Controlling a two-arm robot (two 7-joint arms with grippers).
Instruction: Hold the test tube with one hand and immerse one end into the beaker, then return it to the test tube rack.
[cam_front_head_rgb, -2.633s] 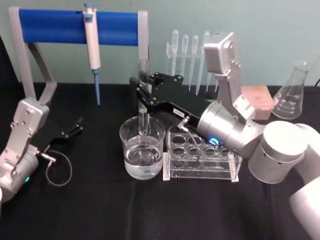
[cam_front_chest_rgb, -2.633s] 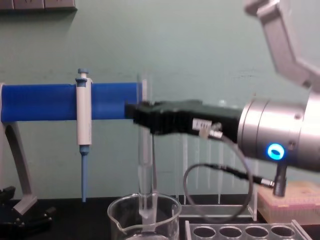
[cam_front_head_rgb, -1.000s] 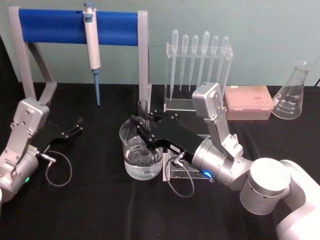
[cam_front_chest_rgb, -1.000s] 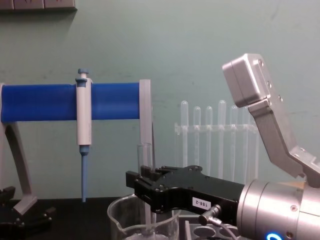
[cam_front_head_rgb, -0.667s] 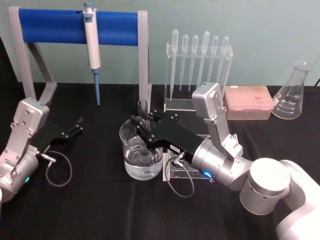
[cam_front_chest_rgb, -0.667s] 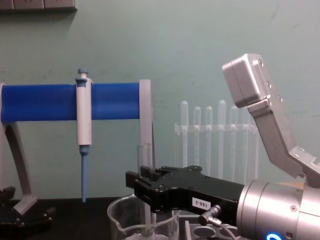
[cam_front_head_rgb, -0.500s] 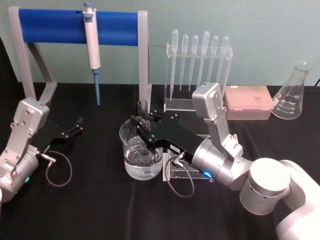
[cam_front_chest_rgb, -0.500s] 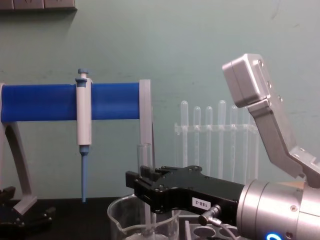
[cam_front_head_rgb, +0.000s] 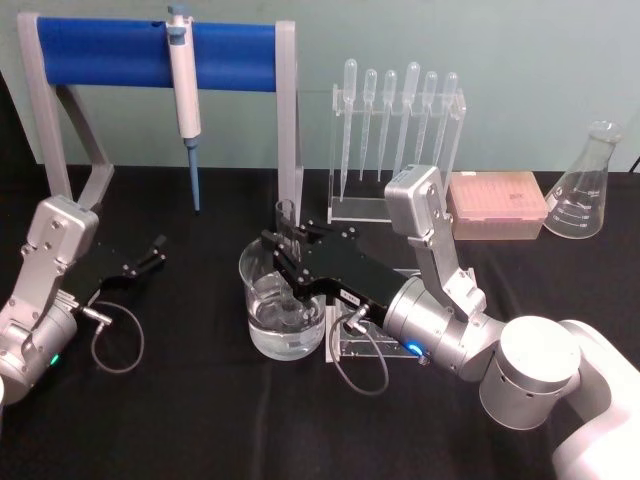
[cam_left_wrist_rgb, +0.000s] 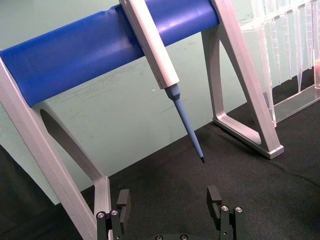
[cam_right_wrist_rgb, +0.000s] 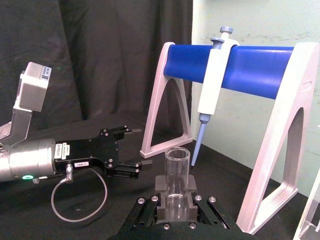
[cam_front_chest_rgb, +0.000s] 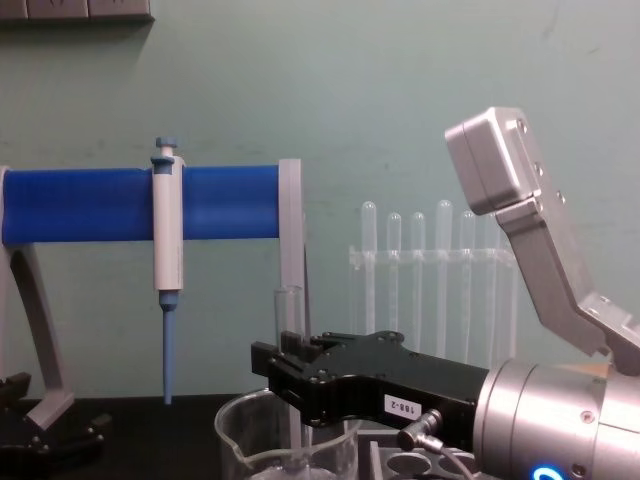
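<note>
Near the middle of the bench (cam_front_head_rgb: 200, 420), the test tube (cam_front_head_rgb: 286, 222) stands upright with its lower end down inside the beaker (cam_front_head_rgb: 262, 322) and its open rim well above the beaker's rim. The beaker holds clear water (cam_front_head_rgb: 285, 335) in its lower part. The tube's end reaches into it, though I cannot tell whether it touches the bottom.

The right gripper (cam_front_head_rgb: 283, 255) reaches in from the right, just above the beaker, with its black jaws closed on the tube partway up. In the right wrist view the tube rises straight out from between the jaws. A white label (cam_front_chest_rgb: 400, 405) on the gripper's side reads "188-2" in the chest view.

Just right of the beaker, a clear test tube rack (cam_front_head_rgb: 336, 345) sits mostly hidden under the right arm.

Toward the bench's left edge, the left gripper (cam_front_head_rgb: 150, 255) rests low, well apart from the beaker. Its jaws are spread with nothing between them.

Along the back edge on the left, a stand with a blue bar (cam_front_head_rgb: 110, 52) carries a hanging white pipette (cam_front_head_rgb: 183, 85) with a blue tip. Right of it, a clear holder (cam_front_head_rgb: 400, 110) keeps a row of thin plastic pipettes. Farther right are a pinkish tip box (cam_front_head_rgb: 497, 205) and a glass flask (cam_front_head_rgb: 585, 190), whose printed marks are too small to read.
</note>
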